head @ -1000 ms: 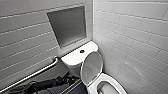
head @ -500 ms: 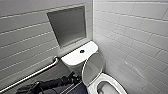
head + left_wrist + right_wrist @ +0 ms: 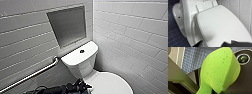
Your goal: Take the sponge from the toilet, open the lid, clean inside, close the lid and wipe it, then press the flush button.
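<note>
One soft sponge (image 3: 220, 70) sits squeezed in the right gripper (image 3: 221, 92), bent like a leaf. It looks light and squishy, so a pinch at one end works. The lid (image 3: 221, 27) is nearly shut but still tilted up on the toilet (image 3: 80, 61), its long way running from back to front. It looks hard and slippery; lift at the front rim. The left gripper (image 3: 80, 87) is by the lid's edge; it is open.

You're looking at a bright green speckled foam sponge (image 3: 220, 70) close up, bowed into a curve and squeezed to a narrow neck at one end. Behind it lie a floor of small blue square tiles (image 3: 193, 58) and a pale beige panel (image 3: 175, 73).
</note>
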{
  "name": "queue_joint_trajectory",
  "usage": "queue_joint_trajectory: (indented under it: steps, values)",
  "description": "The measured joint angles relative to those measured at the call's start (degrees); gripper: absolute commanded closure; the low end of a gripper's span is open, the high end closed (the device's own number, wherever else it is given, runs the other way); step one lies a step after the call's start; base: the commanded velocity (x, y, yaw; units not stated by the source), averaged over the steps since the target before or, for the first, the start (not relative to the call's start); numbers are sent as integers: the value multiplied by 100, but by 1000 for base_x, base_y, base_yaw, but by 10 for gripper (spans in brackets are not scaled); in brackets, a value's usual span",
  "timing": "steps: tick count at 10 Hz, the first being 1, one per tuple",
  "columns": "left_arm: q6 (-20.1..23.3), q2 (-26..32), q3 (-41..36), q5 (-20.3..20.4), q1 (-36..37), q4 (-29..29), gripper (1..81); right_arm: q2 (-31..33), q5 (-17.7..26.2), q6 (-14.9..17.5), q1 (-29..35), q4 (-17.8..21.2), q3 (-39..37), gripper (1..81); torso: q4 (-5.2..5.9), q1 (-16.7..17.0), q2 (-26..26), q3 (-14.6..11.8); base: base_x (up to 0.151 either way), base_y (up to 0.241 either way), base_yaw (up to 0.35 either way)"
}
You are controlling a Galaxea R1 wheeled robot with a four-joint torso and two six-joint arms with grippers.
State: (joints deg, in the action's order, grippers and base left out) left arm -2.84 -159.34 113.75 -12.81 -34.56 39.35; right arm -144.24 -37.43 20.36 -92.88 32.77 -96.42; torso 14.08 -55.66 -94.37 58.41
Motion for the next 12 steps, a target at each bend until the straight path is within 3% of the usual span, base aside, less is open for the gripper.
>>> queue_joint_trajectory:
  steps: [1, 5, 9, 12]
  values:
    - [0, 166, 15, -135, -44, -256, 10, 0, 0, 1, 5, -2, 0, 811, 0, 0, 0, 0, 0, 0, 0]
    - [1, 711, 118, -990, -697, -2280, 10, 0, -2, 4, 62, 0, 0, 811, 0, 0, 0, 0, 0, 0, 0]
    - [1, 937, 108, -1051, -1703, -3338, 10, 154, 9, -10, 200, -28, 102, 811, 0, 0, 0, 0, 0, 0, 0]
    - [1, 1017, 177, -686, -2684, -3864, 10, 374, 13, -11, 396, -59, 564, 811, 0, 0, 0, 0, 0, 0, 0]
